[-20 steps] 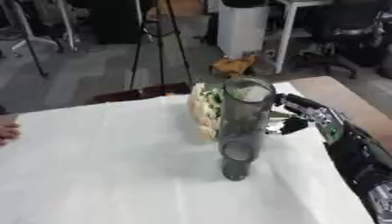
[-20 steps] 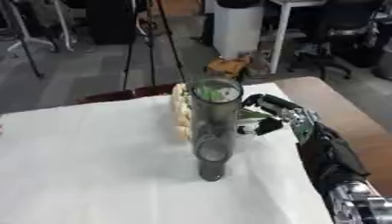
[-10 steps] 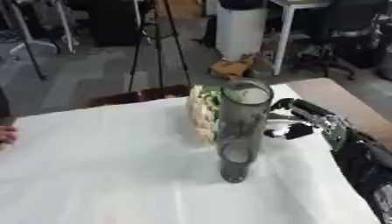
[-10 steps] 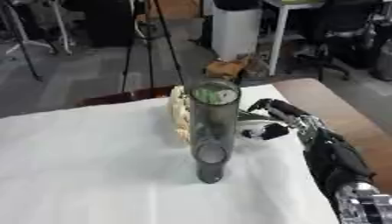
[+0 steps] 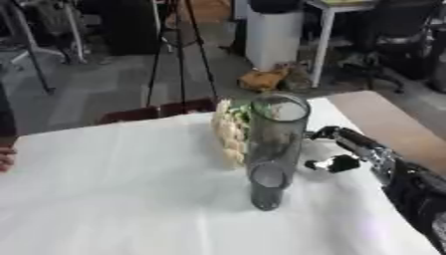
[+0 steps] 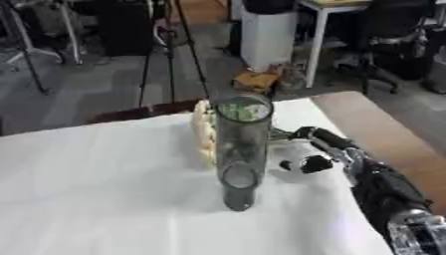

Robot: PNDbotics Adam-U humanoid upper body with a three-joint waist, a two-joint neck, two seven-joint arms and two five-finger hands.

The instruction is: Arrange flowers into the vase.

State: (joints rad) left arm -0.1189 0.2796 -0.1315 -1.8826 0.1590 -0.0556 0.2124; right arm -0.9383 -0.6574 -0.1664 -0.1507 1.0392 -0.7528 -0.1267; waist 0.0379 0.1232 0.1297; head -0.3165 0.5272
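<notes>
A tall smoky glass vase (image 5: 274, 149) stands upright in the middle of the white-covered table (image 5: 113, 199). Behind it and to its left a bunch of cream flowers (image 5: 229, 133) with green leaves lies on the cloth, partly hidden by the glass. My right hand (image 5: 350, 147) reaches in from the right, just beside the vase. Its fingers (image 6: 306, 132) stretch toward the vase and the thumb (image 6: 305, 165) sits apart below them, with nothing seen between them. My left hand shows in neither view.
A person's bare hand (image 5: 5, 156) rests at the table's left edge. Bare wooden tabletop (image 5: 392, 119) shows past the cloth's right side. Beyond the far edge are a tripod (image 5: 178, 50), a white bin (image 5: 275, 35) and office chairs.
My right hand has dropped slightly lower and nearer beside the vase. The vase and flowers have stayed in place.
</notes>
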